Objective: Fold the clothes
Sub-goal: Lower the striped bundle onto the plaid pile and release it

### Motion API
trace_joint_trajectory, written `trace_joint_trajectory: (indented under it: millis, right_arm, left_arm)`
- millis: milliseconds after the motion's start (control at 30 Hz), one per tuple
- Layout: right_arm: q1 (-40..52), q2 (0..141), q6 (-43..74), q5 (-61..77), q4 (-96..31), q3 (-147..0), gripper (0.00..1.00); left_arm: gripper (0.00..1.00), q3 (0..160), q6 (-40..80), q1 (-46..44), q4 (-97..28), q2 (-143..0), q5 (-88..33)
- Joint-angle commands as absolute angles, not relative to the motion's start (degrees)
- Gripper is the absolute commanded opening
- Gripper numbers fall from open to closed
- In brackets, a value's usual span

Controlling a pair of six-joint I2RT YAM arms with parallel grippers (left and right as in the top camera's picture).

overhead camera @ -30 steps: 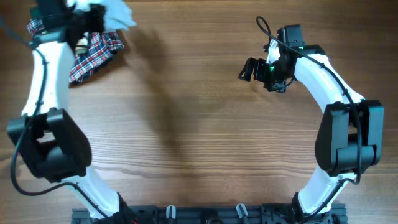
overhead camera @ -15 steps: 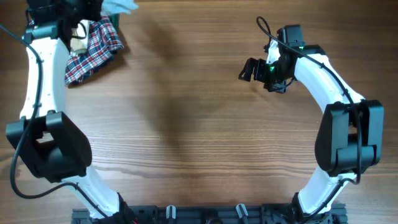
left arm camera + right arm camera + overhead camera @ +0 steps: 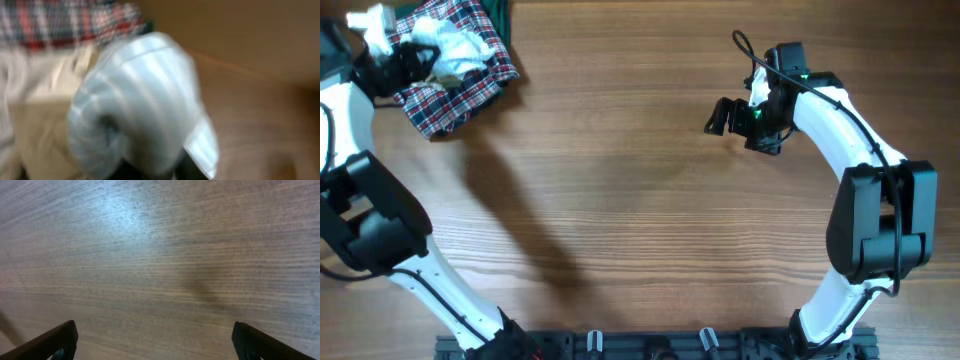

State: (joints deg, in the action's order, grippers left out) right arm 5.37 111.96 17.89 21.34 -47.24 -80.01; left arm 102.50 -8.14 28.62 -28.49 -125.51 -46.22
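Pants sit bunched on the plaid cloth; left fingers beside them, grip unclear. Right fingers spread wide over the counter.

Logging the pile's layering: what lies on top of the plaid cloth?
The crumpled pale striped pants lie on the plaid cloth, with a beige cloth beside them. Whatever the plaid covers is hidden.
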Motion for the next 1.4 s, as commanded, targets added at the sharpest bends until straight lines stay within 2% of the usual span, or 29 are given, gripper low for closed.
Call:
trace_joint_trajectory:
  millis: [0,67,167,300,433,533,600,967,1000,1067,1100,1133,1267,1367]
  right_arm:
    - [5.72,112.29,18.04,20.97,-47.72,-79.48,1.0]
    - [5.72,112.29,18.09,20.97,-47.59,-79.48,1.0]
    - [5.72,112.29,18.06,20.99,-47.64,-79.48,1.0]
    - [5.72,112.29,18.09,20.99,-47.68,-79.48,1.0]
    - [5.72,112.29,18.06,21.61,-47.64,-79.48,1.0]
    - [5.72,112.29,18.02,21.87,-47.66,-79.48,1.0]
    - [5.72,112.29,18.02,21.87,-47.68,-79.48,1.0]
    - [5.72,112.29,17.96,21.87,-47.57,-79.48,1.0]
    - [5.72,112.29,17.93,21.85,-47.51,-79.48,1.0]
    - [5.72,112.29,17.91,21.85,-47.13,-79.48,1.0]
    - [5.72,112.29,17.93,21.87,-46.89,-79.48,1.0]
    - [5.72,112.29,17.96,21.89,-46.61,-79.48,1.0]
    - [5.72,112.29,17.67,22.5,-46.76,-79.48,1.0]
    - [5.72,112.29,16.47,22.48,-47.0,-79.48,1.0]
  left_arm:
    - [0.29,103.2,-8.58,30.61,-31.38,-126.34,-49.5]
    - [0.38,103.2,-8.32,31.94,-32.95,-126.23,-49.5]
    - [0.46,103.2,-8.12,33.45,-35.05,-126.23,-49.45]
    - [0.47,103.2,-4.34,35.07,-35.31,-126.23,-47.59]
    - [0.42,103.2,-2.48,35.81,-34.98,-125.95,-45.15]
    - [0.54,103.2,-2.02,35.79,-34.98,-124.62,-44.86]
    - [0.56,103.2,-0.49,35.81,-34.92,-123.55,-44.16]
    - [0.41,103.2,1.17,33.04,-37.12,-109.08,-42.72]
    - [0.36,103.2,1.19,32.25,-37.39,-107.13,-42.46]
    - [0.15,103.2,1.17,29.23,-38.44,-103.88,-42.3]
    - [0.09,103.2,1.15,27.46,-38.63,-103.68,-41.69]
    - [0.04,103.2,1.13,25.21,-38.65,-103.79,-38.92]
    - [0.04,103.2,1.15,16.56,-37.1,-107.28,-16.12]
    - [0.04,103.2,1.15,12.86,-34.89,-110.59,-5.63]
